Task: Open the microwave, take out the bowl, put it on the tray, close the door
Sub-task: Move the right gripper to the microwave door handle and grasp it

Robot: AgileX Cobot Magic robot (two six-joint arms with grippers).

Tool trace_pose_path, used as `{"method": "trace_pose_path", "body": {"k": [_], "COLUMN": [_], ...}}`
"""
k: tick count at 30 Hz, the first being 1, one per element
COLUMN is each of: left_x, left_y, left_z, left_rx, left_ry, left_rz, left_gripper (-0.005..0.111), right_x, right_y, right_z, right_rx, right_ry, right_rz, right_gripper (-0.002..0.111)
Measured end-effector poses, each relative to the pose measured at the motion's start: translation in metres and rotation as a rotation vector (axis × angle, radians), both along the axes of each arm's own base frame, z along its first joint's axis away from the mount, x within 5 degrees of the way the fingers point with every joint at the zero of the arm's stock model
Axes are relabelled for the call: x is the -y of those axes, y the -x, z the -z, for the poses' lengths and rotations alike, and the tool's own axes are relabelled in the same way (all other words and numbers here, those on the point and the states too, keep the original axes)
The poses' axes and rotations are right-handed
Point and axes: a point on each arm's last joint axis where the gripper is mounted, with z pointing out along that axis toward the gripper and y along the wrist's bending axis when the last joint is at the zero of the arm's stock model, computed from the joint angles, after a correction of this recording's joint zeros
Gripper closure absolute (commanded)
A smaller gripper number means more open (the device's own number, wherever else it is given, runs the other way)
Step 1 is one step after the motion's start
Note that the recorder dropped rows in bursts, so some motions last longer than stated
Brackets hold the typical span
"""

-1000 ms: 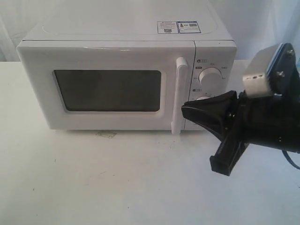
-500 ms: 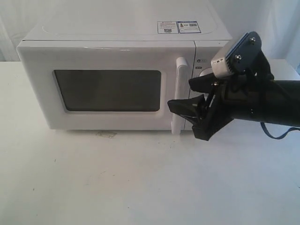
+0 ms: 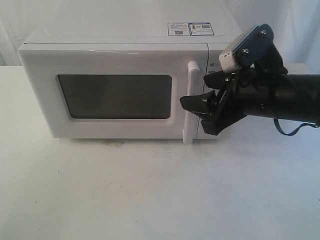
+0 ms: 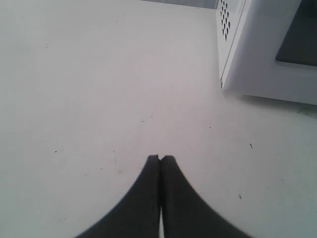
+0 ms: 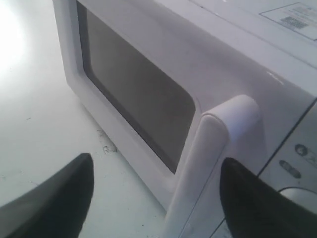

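Zero steps done: door (image 3: 115,60) of microwave (image 3: 130,35) shut, bowl unseen; right gripper (image 5: 157,168), jaws apart, straddles the handle (image 5: 218,134); left gripper (image 4: 161,158), jaws together, hovers over surface (image 4: 74,99). Next: clamp handle, swing door open.

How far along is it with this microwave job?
Nothing looks done yet: the door is shut. In hand: the right gripper is open, with a finger on each side of the handle, not yet gripping. Left to do: pull the door open, take out the bowl, set it on the tray, close the door. Neither bowl nor tray is in view.
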Motion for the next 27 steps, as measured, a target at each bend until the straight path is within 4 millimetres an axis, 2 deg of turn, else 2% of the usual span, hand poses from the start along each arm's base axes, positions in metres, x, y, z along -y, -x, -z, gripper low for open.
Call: {"method": "trace_pose_path", "body": {"k": [12, 15, 18, 20, 23, 26, 27], "left_x": [0.000, 0.000, 0.000, 0.000, 0.000, 0.000, 0.000], "left_y": [0.000, 0.000, 0.000, 0.000, 0.000, 0.000, 0.000], "left_z": [0.000, 0.000, 0.000, 0.000, 0.000, 0.000, 0.000], "left_rx": [0.000, 0.000, 0.000, 0.000, 0.000, 0.000, 0.000], "left_ry": [0.000, 0.000, 0.000, 0.000, 0.000, 0.000, 0.000], "left_rz": [0.000, 0.000, 0.000, 0.000, 0.000, 0.000, 0.000], "left_gripper": [0.107, 0.107, 0.107, 0.107, 0.107, 0.107, 0.107], "right_x": [-0.008, -0.011, -0.013, -0.014, -0.012, -0.011, -0.011], "right_y": [-0.032, -0.041, -0.046, -0.048, -0.050, -0.050, -0.050], "right_z": [0.006, 0.010, 0.018, 0.021, 0.022, 0.022, 0.022], "right_rx": [-0.023, -0.034, -0.058, -0.066, -0.074, -0.080, -0.080], "right_ry": [-0.013, -0.020, -0.026, -0.025, -0.030, -0.035, -0.035], "right_rz": [-0.027, -0.039, -0.060, -0.061, -0.025, -0.011, -0.011], "right_gripper": [0.042, 0.045, 0.056, 0.073, 0.091, 0.107, 0.108]}}
